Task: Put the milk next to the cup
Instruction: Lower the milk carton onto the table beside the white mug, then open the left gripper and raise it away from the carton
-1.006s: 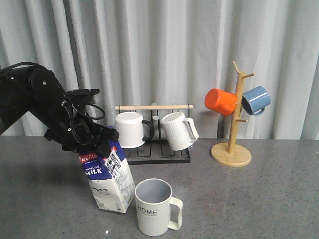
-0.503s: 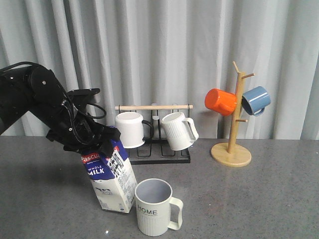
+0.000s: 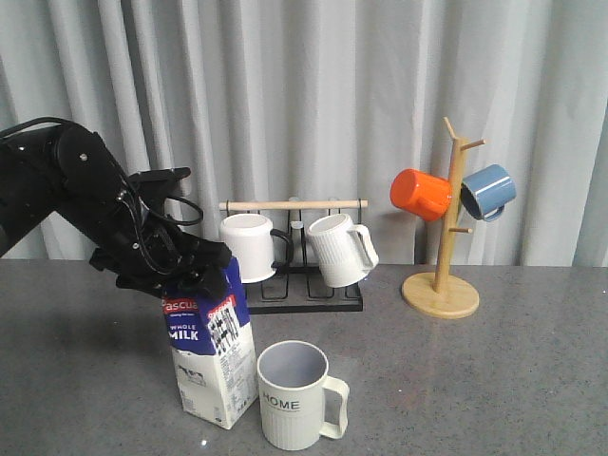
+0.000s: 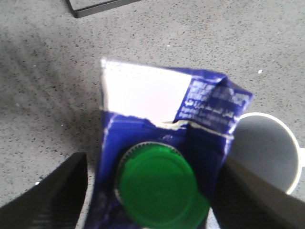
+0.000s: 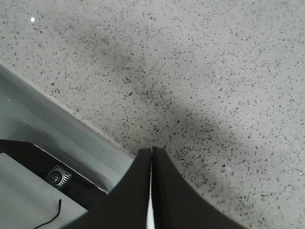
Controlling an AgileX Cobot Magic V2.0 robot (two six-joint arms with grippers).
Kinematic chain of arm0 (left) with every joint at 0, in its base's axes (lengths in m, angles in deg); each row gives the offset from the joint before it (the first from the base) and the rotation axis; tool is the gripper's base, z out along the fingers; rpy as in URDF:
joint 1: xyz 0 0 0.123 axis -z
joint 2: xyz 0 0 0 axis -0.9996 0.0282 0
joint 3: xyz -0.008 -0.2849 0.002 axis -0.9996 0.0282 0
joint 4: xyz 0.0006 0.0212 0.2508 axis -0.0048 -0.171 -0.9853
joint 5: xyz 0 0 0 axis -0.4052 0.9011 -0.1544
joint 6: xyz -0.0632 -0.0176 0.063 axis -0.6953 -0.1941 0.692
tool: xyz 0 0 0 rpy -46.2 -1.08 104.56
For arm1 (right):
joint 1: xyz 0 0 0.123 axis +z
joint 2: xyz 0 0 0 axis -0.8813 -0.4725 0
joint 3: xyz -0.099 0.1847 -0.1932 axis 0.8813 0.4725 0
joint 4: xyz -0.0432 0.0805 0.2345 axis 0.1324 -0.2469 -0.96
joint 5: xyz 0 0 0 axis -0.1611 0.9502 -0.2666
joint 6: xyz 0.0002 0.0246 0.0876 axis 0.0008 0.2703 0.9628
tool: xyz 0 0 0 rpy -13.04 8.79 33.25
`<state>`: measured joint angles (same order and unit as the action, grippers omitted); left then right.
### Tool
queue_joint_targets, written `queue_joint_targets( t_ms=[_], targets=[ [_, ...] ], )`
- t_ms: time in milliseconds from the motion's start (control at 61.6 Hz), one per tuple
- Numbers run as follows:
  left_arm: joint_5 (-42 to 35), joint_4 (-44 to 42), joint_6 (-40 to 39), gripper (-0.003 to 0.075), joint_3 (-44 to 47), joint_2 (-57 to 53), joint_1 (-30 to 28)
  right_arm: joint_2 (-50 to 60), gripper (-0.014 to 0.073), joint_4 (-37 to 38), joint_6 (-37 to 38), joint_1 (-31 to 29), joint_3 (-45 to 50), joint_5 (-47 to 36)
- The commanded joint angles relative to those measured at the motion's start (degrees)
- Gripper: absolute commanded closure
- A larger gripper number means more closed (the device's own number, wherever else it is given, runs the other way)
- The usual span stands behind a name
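Front view: one milk carton (image 3: 207, 359) stands on the grey table (image 3: 475, 380), just left of the one "HOME" cup (image 3: 295, 394), whose pale inside is empty. The left gripper (image 3: 185, 271) is opening around the carton's top. Two white mugs (image 3: 249, 247) hang on a black rack (image 3: 294, 285); an orange mug (image 3: 421, 194) and a blue mug (image 3: 488, 191) hang on a wooden tree (image 3: 445, 247).

Left wrist view: the fingers (image 4: 57, 191) flank the carton's gable (image 4: 157, 119) and green cap (image 4: 159, 193); the cup's rim (image 4: 279, 131) shows beside it.

Right wrist view: the right gripper (image 5: 151, 188) has its fingers pressed together over bare tabletop.

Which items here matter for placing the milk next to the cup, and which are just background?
Part of the job:
- milk carton
- HOME cup
- left end effector, opening around the carton top

Just around:
- plain white mug and ribbed mug on the black rack
- orange mug and blue mug on the wooden tree
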<state>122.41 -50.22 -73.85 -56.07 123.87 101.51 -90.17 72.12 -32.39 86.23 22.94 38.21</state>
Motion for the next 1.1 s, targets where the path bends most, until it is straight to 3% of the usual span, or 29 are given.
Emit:
queue_joint_targets(
  t_ms=[0,438,552,779,925,1087],
  targets=[
    [-1.0,1.8,-0.6,0.0215,-1.5,-4.4,0.2,0.1,0.0599,0.0,-0.1,-0.3,-1.3,-3.1],
    [-1.0,1.8,-0.6,0.0239,-1.5,-14.5,0.2,0.1,0.0599,0.0,1.9,-0.3,-1.3,-7.3],
    [-1.0,1.7,-0.6,0.0329,-1.5,-18.5,0.2,0.1,0.0599,0.0,5.1,-0.3,-1.3,-11.4],
    [-1.0,1.3,3.5,0.0730,-1.5,-27.3,0.2,0.1,0.0599,4.0,15.2,-0.3,-1.3,-20.5],
    [-1.1,0.4,4.8,0.0728,0.5,-33.3,0.2,0.1,0.0599,4.6,16.2,-0.3,-1.3,-22.0],
    [-3.9,-1.1,5.3,0.0728,9.5,-41.5,0.2,0.1,0.0599,4.6,16.2,-0.3,-1.3,-21.9]
  ],
)
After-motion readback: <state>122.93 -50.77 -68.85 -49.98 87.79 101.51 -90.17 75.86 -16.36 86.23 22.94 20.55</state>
